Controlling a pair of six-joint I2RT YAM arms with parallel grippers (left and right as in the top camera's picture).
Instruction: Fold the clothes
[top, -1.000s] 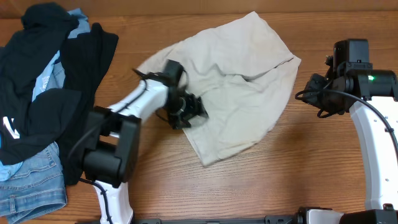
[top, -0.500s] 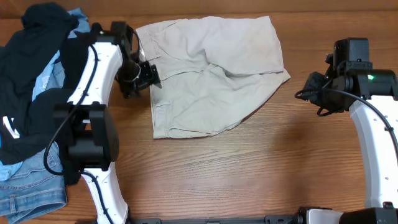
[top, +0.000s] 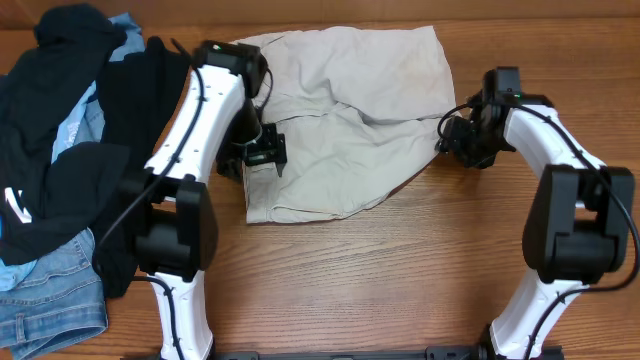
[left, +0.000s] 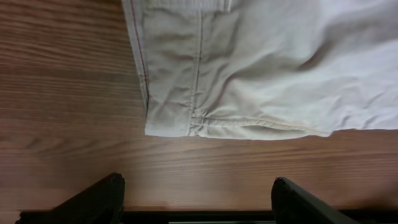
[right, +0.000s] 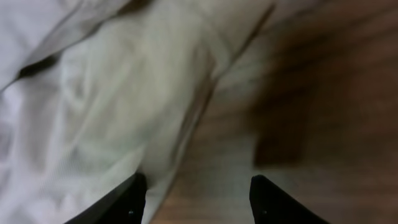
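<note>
The beige khaki shorts (top: 350, 120) lie spread on the wooden table at the top middle, with wrinkles across the middle. My left gripper (top: 262, 152) is open and empty over the shorts' left edge. In the left wrist view its fingers (left: 196, 193) hover above bare wood, just below a hemmed corner of the shorts (left: 186, 118). My right gripper (top: 455, 140) is open and empty at the shorts' right edge. In the blurred right wrist view the cloth (right: 112, 112) lies by the left finger of the gripper (right: 198, 190).
A pile of other clothes fills the left side: a black garment (top: 60, 140), a light-blue one (top: 85, 115) and denim (top: 45, 295) at the front left. Bare wood (top: 400, 280) lies in front of the shorts.
The left gripper pulled the shorts flat, let go and rose over their left edge. The right arm swung in from the right to the shorts' right edge.
</note>
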